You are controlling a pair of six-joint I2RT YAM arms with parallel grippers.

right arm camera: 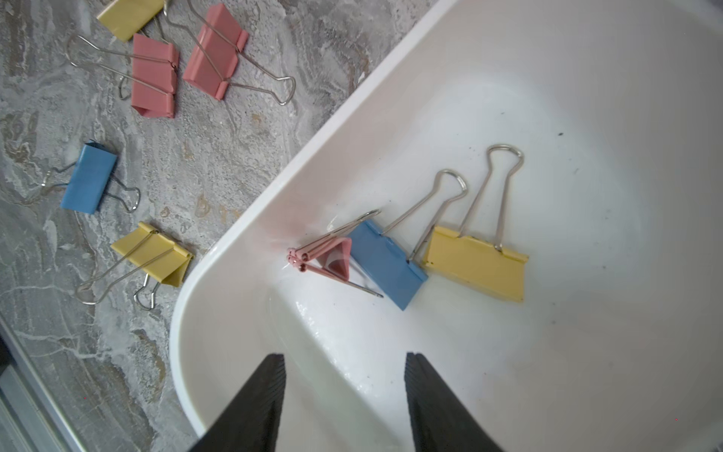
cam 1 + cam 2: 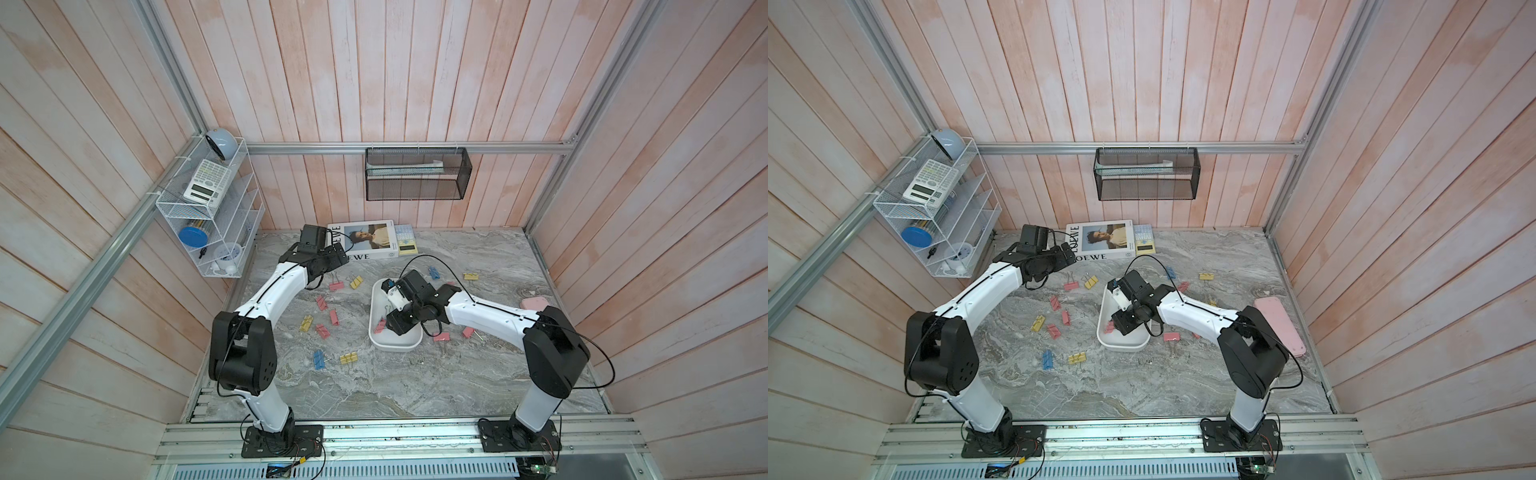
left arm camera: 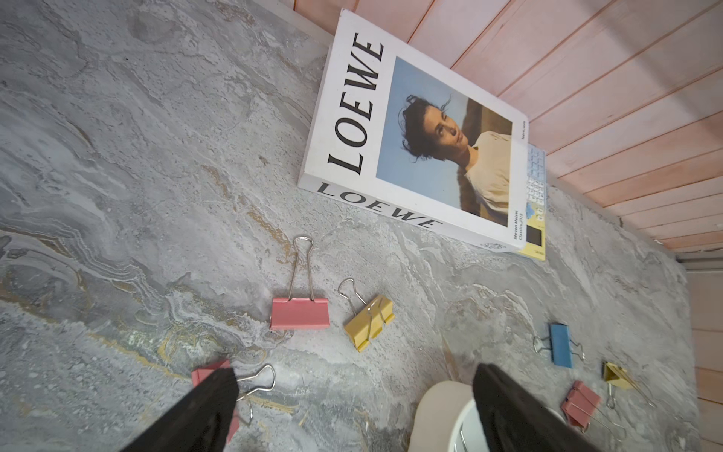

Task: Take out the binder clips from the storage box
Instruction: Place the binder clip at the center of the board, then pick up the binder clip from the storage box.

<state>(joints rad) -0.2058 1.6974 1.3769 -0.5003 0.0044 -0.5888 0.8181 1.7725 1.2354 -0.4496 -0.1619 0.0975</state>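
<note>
The white storage box (image 2: 395, 347) (image 2: 1123, 347) sits mid-table. My right gripper (image 1: 344, 364) (image 2: 397, 324) hangs inside it, open, with nothing between its fingers. Ahead of it on the box floor (image 1: 587, 195) lie three binder clips: a pink one (image 1: 332, 260) against the wall, a blue one (image 1: 387, 266) and a yellow one (image 1: 477, 266). My left gripper (image 3: 354, 387) (image 2: 334, 254) is wide open and empty above the table left of the box. A pink clip (image 3: 299, 313) and a yellow clip (image 3: 369, 321) lie beyond it; another pink clip (image 3: 207, 373) is partly hidden behind one finger.
Several pink, yellow and blue clips lie scattered on the marble table (image 2: 374, 382) on both sides of the box. A LOEWE book (image 2: 365, 241) and a small calculator (image 2: 405, 241) lie at the back wall. A pink case (image 2: 536, 303) lies at the right; a wire rack (image 2: 208, 216) and mesh basket (image 2: 417, 174) hang on the walls.
</note>
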